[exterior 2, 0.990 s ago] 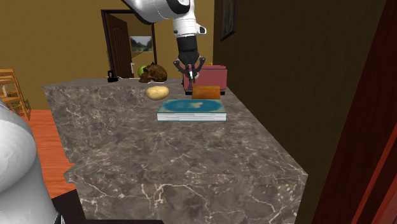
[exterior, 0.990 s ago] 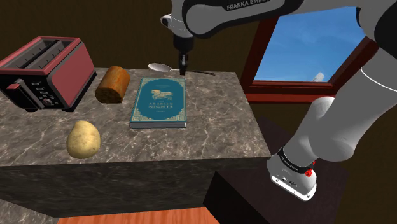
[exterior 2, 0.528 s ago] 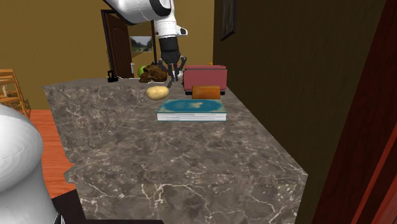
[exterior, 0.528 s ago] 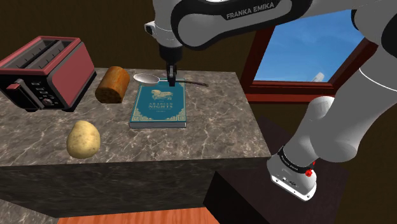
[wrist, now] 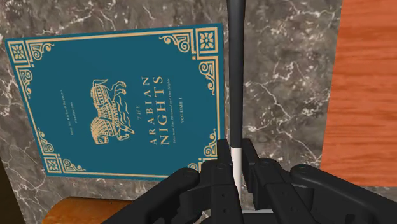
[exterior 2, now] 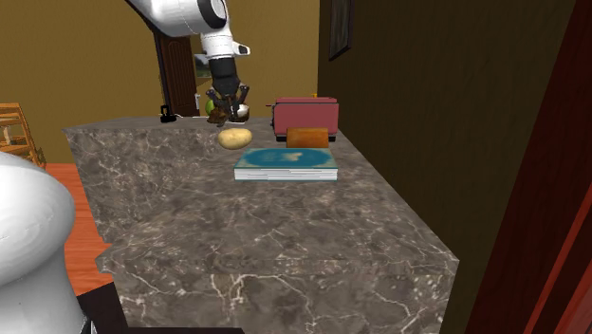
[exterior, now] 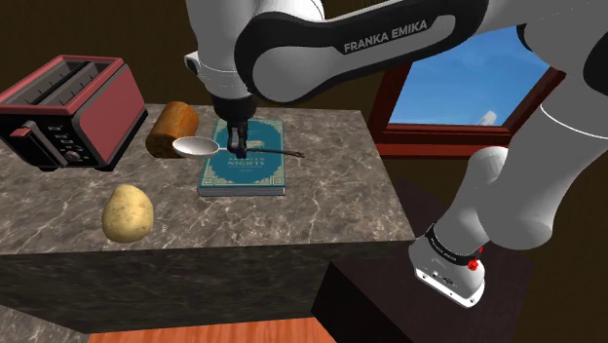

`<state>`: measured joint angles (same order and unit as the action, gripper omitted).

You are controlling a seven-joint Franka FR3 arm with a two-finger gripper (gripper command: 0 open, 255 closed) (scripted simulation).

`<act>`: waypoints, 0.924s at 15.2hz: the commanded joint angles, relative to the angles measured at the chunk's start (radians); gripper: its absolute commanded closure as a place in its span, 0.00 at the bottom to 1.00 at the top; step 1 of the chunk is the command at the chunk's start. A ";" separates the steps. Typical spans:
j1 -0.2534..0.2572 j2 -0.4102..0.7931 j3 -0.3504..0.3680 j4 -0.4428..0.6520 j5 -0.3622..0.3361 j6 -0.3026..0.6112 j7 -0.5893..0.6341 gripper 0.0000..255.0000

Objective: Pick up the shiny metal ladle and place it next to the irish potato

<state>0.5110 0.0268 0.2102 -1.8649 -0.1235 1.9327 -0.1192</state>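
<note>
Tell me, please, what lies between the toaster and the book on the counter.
A brown loaf lies between the toaster and the book, as the shoulder view shows.

Using the book (exterior: 243,158) as my anchor here. It lies flat on the worktop (exterior: 331,205), toward the far edge. On the shoulder view's left, the bread loaf (exterior: 172,128) sits just beside the book's far corner, and the toaster (exterior: 63,110) is further out that way, past the loaf. The potato (exterior: 128,212) is off the book's near corner on that same side, well apart from it. My claw (exterior: 238,149) hangs over the book's far half, clasping the ladle (exterior: 196,146). The bowl pokes out toward the loaf, and the handle runs across above the book.
</note>
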 commanded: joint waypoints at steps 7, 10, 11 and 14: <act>0.108 0.137 0.083 0.172 -0.047 -0.065 0.196 1.00; 0.131 0.171 0.095 0.204 -0.060 -0.069 0.232 1.00; 0.131 0.172 0.094 0.192 -0.061 -0.056 0.234 1.00; 0.130 0.178 0.093 0.159 -0.065 -0.018 0.240 1.00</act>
<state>0.6416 0.2037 0.3037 -1.6939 -0.1878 1.9017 0.1186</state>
